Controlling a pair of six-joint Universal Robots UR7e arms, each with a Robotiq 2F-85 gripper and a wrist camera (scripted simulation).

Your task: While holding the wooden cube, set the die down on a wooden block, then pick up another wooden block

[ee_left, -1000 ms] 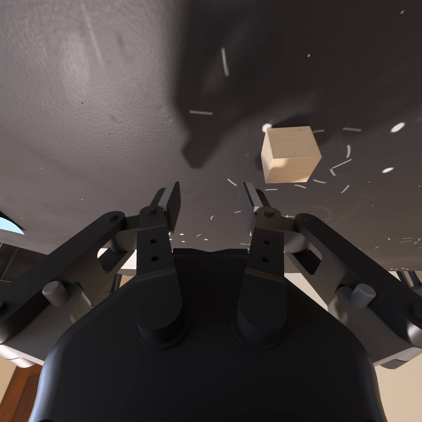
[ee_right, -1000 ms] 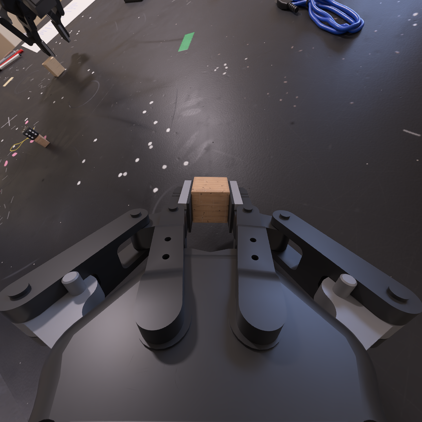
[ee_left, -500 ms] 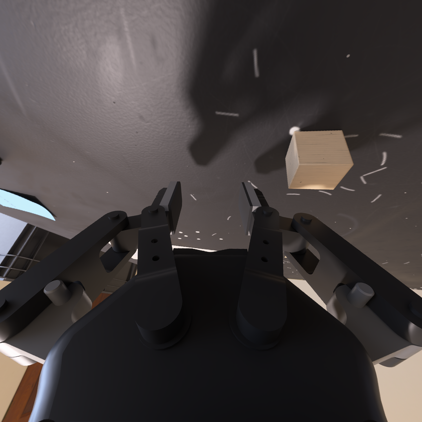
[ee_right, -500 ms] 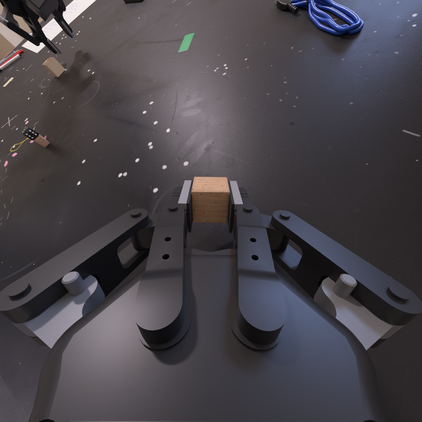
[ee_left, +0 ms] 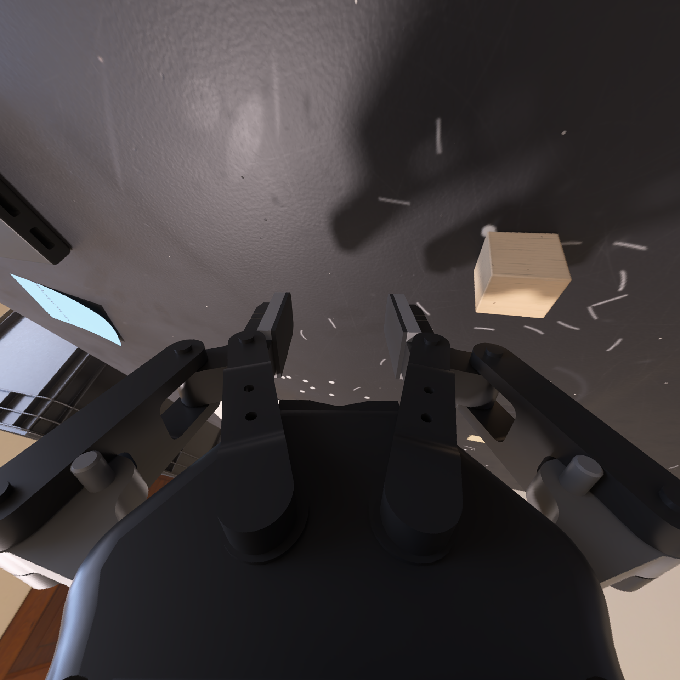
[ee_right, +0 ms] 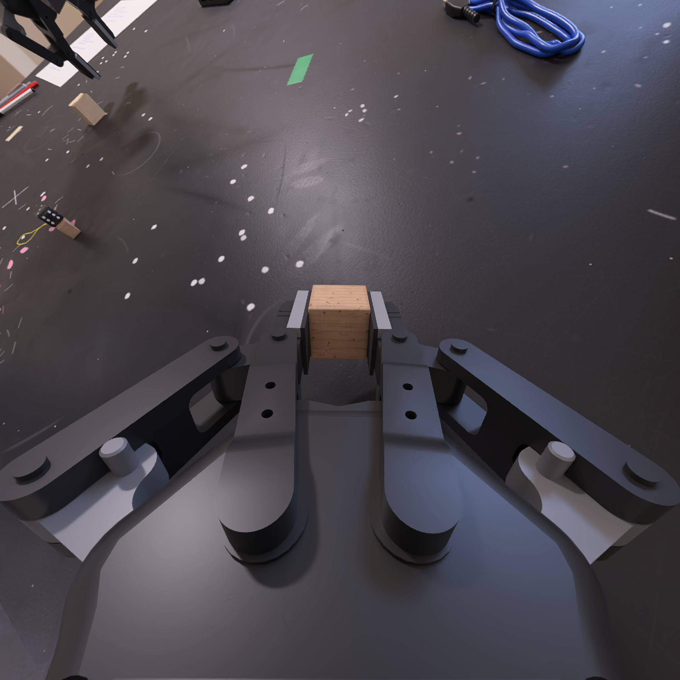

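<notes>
My right gripper (ee_right: 338, 307) is shut on a brown wooden cube (ee_right: 338, 320) and holds it above the dark table. My left gripper (ee_left: 338, 316) is open and empty, above the table, with a pale wooden block (ee_left: 520, 274) ahead and to its right. That block also shows in the right wrist view (ee_right: 87, 109) at far left, below the left gripper (ee_right: 70, 48). A black die (ee_right: 50, 215) sits on another wooden block (ee_right: 69, 229) at the left edge.
A coiled blue cable (ee_right: 533, 29) lies at the far right. A green tape strip (ee_right: 300, 69) is on the table. Pens (ee_right: 18, 97) and white paper (ee_right: 92, 40) lie at far left. A light blue note (ee_left: 66, 309) and the table edge are left of the left gripper.
My left gripper has drifted left and up, so the pale block has slid to the right in its view and the table edge has come in. The right gripper has not moved.
</notes>
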